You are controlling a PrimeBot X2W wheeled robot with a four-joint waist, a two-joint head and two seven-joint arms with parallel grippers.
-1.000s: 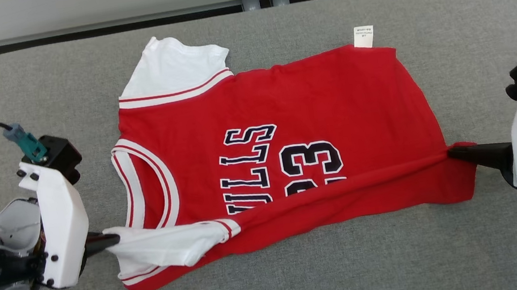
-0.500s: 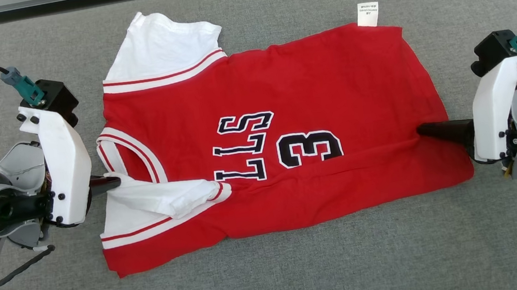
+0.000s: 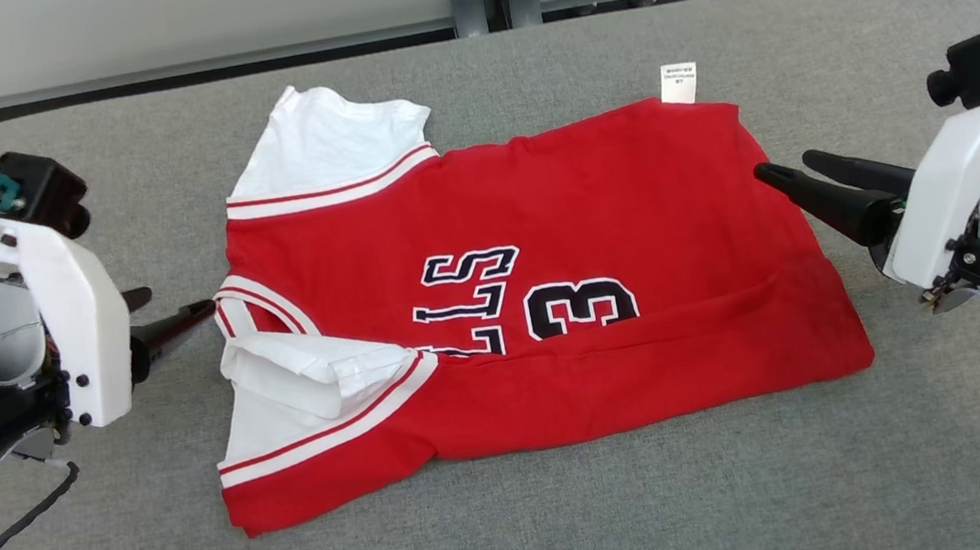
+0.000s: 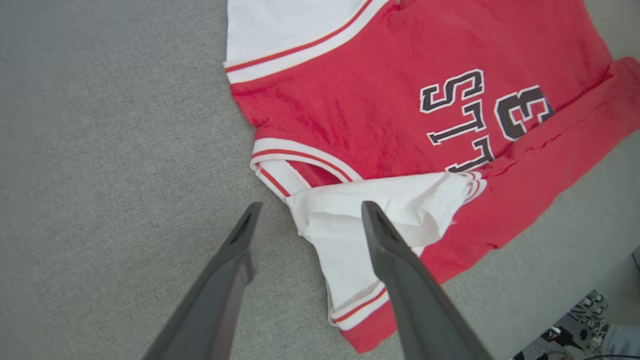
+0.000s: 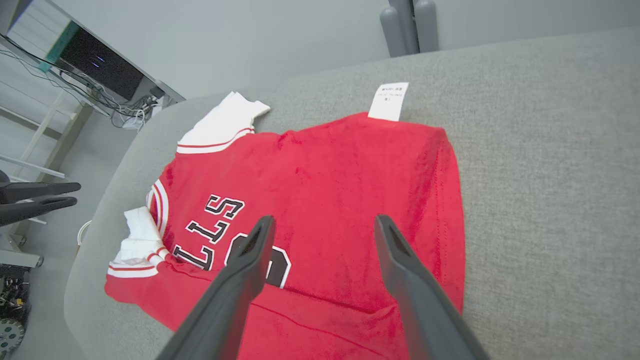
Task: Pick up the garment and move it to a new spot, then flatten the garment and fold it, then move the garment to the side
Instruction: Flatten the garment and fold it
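Red shirt lies flat on the grey table, its near edge folded up over the lettering, with the near white sleeve doubled on top. Left gripper sits just beside the shirt's collar end, jaws apart, holding nothing. Right gripper hovers at the shirt's hem end, also spread and empty. White label sticks out from the shirt's far edge.

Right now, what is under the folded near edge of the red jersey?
The jersey front itself: its black lettering runs under the fold, partly cut off. The white sleeve is folded over too. Anything else beneath is covered.
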